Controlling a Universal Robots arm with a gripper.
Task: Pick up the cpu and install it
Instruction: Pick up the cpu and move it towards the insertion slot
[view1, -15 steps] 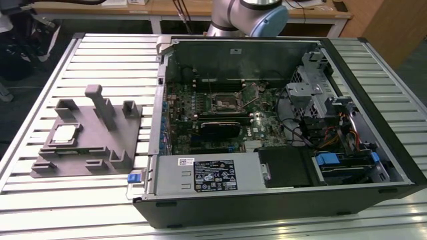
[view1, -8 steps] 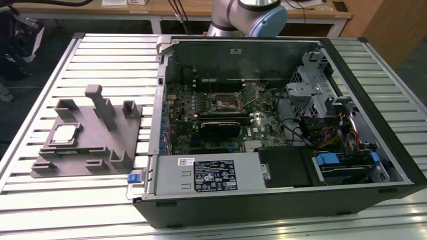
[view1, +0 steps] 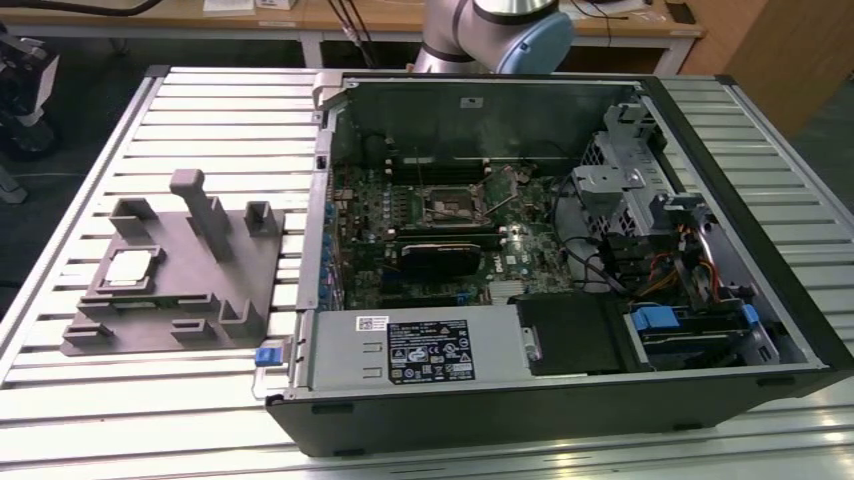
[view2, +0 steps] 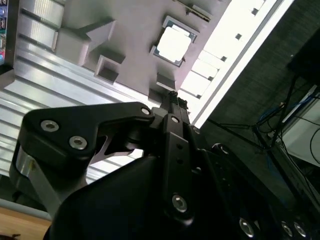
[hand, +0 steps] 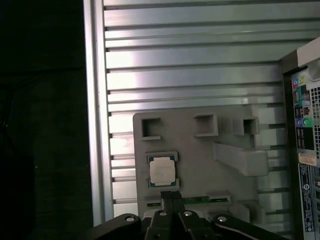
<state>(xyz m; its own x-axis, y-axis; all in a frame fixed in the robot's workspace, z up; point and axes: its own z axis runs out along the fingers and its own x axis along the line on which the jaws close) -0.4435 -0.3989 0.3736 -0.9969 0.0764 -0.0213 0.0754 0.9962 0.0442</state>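
Observation:
The cpu (view1: 130, 268), a small square chip with a pale silver face, lies flat in a recess of the grey tray (view1: 200, 300) on the exterior view's left. Both wrist views look down on the cpu (view2: 172, 45) (hand: 162, 171) from well above. My gripper (hand: 170, 196) (view2: 173, 96) hangs over the tray's edge beside the chip, clearly apart from it. Its black fingers are pressed together with nothing between them. The open computer case (view1: 561, 250) lies beside the tray, with the motherboard's empty square socket (view1: 447, 208) near its middle.
The grey tray (hand: 210, 165) (view2: 125, 25) carries several upright blocks (view1: 203, 205) around the chip. Inside the case are a black expansion card (view1: 441, 255), a drive cage (view1: 627, 180) and cables. The slatted metal table (view1: 214, 110) ends close beyond the tray.

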